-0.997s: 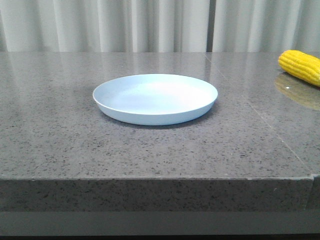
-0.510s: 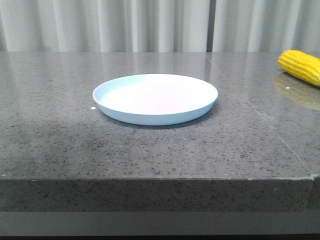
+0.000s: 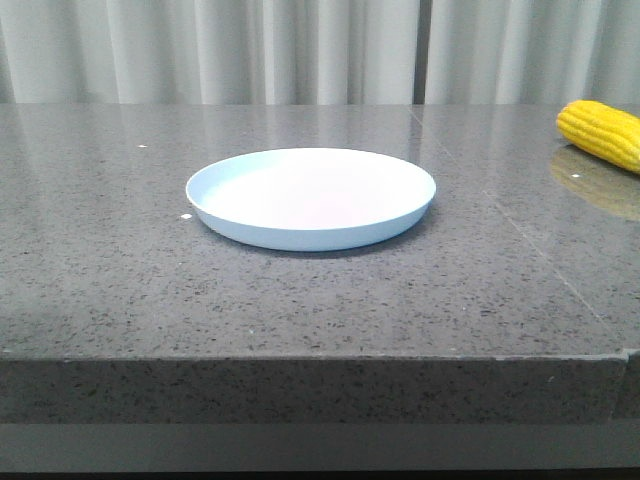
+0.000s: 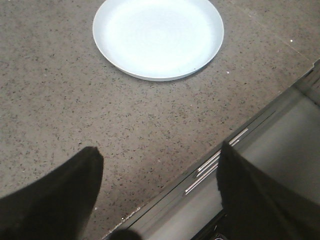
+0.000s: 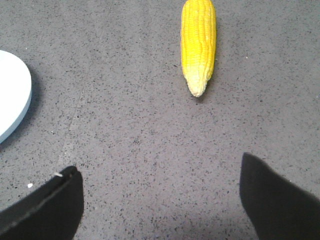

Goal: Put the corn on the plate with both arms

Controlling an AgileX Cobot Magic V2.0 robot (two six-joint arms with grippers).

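The pale blue plate sits empty at the middle of the grey stone table; it also shows in the left wrist view and at the edge of the right wrist view. The yellow corn lies on the table at the far right, cut by the frame edge; in the right wrist view the corn points its pale tip toward my right gripper, which is open, empty and well short of it. My left gripper is open and empty above the table's front edge, well short of the plate. Neither gripper shows in the front view.
The grey speckled table has a thick front edge. White curtains hang behind it. In the left wrist view a dark metal rail runs below the table's front edge.
A soft shadow on the table left of the plate, seen half a second ago, has gone. Plate and corn have not moved.
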